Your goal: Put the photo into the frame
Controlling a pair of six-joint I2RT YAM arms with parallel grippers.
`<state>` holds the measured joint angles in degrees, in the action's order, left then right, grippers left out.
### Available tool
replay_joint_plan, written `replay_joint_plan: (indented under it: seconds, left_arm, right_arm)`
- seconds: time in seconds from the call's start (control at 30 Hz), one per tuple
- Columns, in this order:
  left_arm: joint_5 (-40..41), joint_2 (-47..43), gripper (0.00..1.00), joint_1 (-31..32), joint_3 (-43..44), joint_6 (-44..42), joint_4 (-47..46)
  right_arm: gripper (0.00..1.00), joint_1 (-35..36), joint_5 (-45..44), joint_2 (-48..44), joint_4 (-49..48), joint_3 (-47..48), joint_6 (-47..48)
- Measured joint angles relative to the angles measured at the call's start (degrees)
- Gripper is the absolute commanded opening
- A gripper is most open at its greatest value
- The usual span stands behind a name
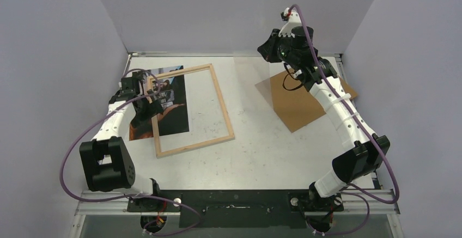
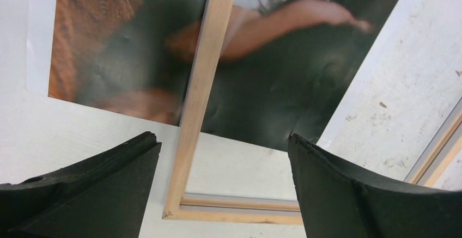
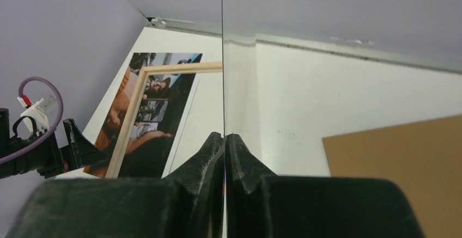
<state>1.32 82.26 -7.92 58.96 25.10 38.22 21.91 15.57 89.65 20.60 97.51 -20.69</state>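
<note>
The photo (image 1: 175,110), a dark print with orange tones, lies face up at the left of the table. The frame (image 1: 222,102) lies wood side up, its left rail across the photo. My left gripper (image 1: 148,97) hovers open over that rail. In the left wrist view the rail (image 2: 204,69) runs between my fingers (image 2: 223,139) over the photo (image 2: 283,102), touching neither finger. My right gripper (image 3: 224,135) is raised at the back right, shut on a thin clear pane (image 3: 222,58) seen edge-on. The pane (image 1: 269,85) hangs faintly below that gripper (image 1: 267,50).
A brown backing board (image 1: 305,104) lies flat on the table at the right, under the right arm; it also shows in the right wrist view (image 3: 397,156). Grey walls close in the table on the left, back and right.
</note>
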Motion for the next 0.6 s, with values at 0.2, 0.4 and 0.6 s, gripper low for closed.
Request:
replay_joint_plan:
  seconds: [0.2, 0.4, 0.6]
  left_arm:
    - [-0.1, 7.0, 0.70, -2.2, 3.9, 0.1, 0.1]
    - [-3.5, 15.1, 0.52, -4.7, 7.3, -1.3, -1.0]
    - [-7.2, 20.3, 0.33, -4.9, 9.3, -2.9, -1.9]
  right_arm:
    - [0.00, 0.2, -3.9, -0.1, 9.1, 0.2, -5.6]
    - [0.00, 0.4, -5.1, -0.1, 16.1, 4.6, -10.1]
    - [0.00, 1.9, -5.1, -0.1, 16.1, 5.3, -12.0]
